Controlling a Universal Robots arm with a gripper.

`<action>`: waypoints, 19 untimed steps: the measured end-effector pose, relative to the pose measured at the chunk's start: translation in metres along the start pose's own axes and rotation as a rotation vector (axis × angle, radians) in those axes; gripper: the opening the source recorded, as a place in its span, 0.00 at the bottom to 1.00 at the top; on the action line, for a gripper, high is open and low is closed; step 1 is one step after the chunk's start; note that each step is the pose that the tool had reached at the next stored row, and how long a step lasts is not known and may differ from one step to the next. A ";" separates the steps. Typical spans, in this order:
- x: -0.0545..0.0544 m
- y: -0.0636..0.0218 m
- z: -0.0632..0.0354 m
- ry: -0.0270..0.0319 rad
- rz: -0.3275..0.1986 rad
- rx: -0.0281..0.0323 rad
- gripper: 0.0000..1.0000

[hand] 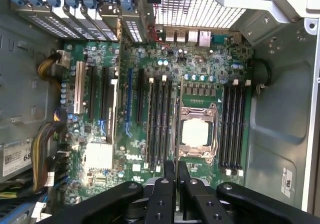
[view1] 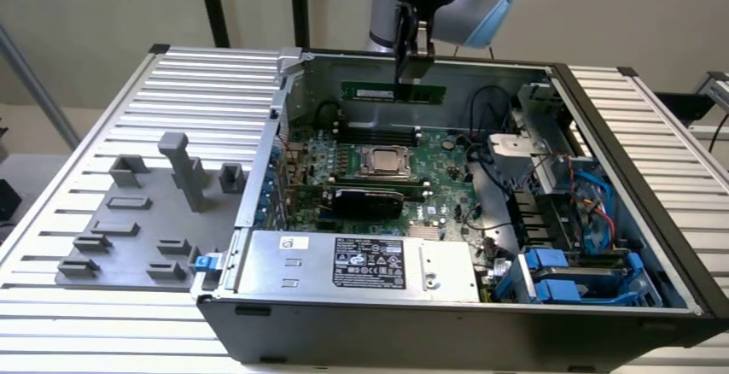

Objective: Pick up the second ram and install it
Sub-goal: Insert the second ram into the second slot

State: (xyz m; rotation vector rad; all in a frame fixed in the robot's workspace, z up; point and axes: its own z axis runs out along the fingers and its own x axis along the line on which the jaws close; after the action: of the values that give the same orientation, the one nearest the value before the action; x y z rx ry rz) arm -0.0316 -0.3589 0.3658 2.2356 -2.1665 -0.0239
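Gripper (view1: 407, 73) hangs over the open computer case (view1: 456, 323), jaws narrow and pinched on the second ram (view1: 376, 93). The stick is level, gripped at its top edge near its middle. It is in the air above the motherboard (view1: 446, 147), close to the case's far wall. In the wrist view the fingers (hand: 169, 184) sit close together over the memory slots (hand: 160, 119).

Arm (view1: 462, 11) overhead, pincer (view1: 407, 75) pointing straight down, fingers (hand: 170, 184) clamped narrow.
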 end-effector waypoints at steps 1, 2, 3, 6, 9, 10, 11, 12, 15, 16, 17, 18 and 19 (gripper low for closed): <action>-0.001 0.0028 0.0020 -0.0001 0.001 0.0001 0.14; -0.002 0.0046 0.0038 -0.0001 0.002 0.0001 0.14; -0.002 0.0059 0.0057 -0.0001 0.002 0.0002 0.14; -0.003 0.0065 0.0111 -0.0001 0.006 0.0013 0.14; -0.003 0.0063 0.0166 -0.0002 0.009 0.0027 0.14; -0.003 0.0063 0.0184 -0.0001 0.010 0.0032 0.14; -0.003 0.0063 0.0202 -0.0003 0.012 0.0038 0.14; -0.003 0.0062 0.0220 -0.0004 0.014 0.0045 0.14; -0.003 0.0061 0.0272 -0.0004 0.022 0.0075 0.14; -0.003 0.0060 0.0290 -0.0005 0.023 0.0089 0.14; -0.003 0.0059 0.0306 -0.0004 0.024 0.0108 0.14; -0.003 0.0059 0.0322 -0.0004 0.024 0.0139 0.14; -0.003 0.0059 0.0338 -0.0003 0.024 0.0177 0.14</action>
State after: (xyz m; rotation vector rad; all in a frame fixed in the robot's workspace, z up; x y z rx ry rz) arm -0.0386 -0.3565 0.3321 2.2188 -2.2020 -0.0046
